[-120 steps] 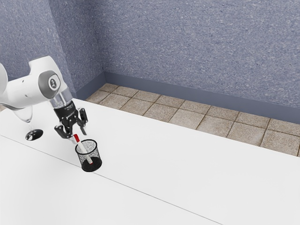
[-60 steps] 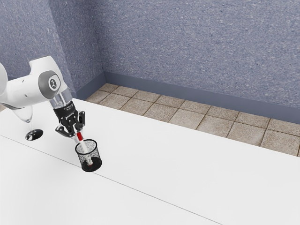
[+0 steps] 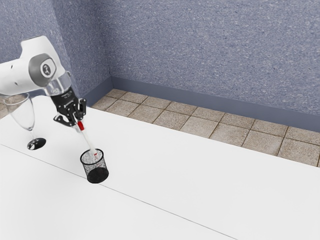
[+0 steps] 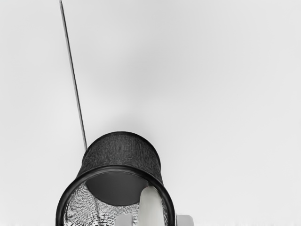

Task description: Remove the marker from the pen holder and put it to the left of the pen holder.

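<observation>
Marker (image 3: 87, 139) partly lifted, tilted, white body with red end up; jaws closed on it near the red end. Gripper (image 3: 78, 123) is above the desk (image 3: 175, 175), up toward the exterior view's left from the mesh pen holder (image 3: 103, 163). Marker's lower end is still within the holder, near the rim, above its dark base. Marker not out, not placed.

Pen holder upright on desk, base at the thin seam (image 3: 165, 210). Wrist view: seam meets the holder's outer side; marker's lower end lies inside the round rim, close to one side of it, so little room between marker and rim there, more across the mouth.

Wine glass (image 3: 31, 120) upright on desk at the exterior view's left, well apart from the holder, with desk surface between; gripper is nearer the glass than the holder is. Desk's far edge runs behind glass and holder, tiled floor (image 3: 200, 125) beyond. Widest stretch of desk goes toward the exterior view's right.
</observation>
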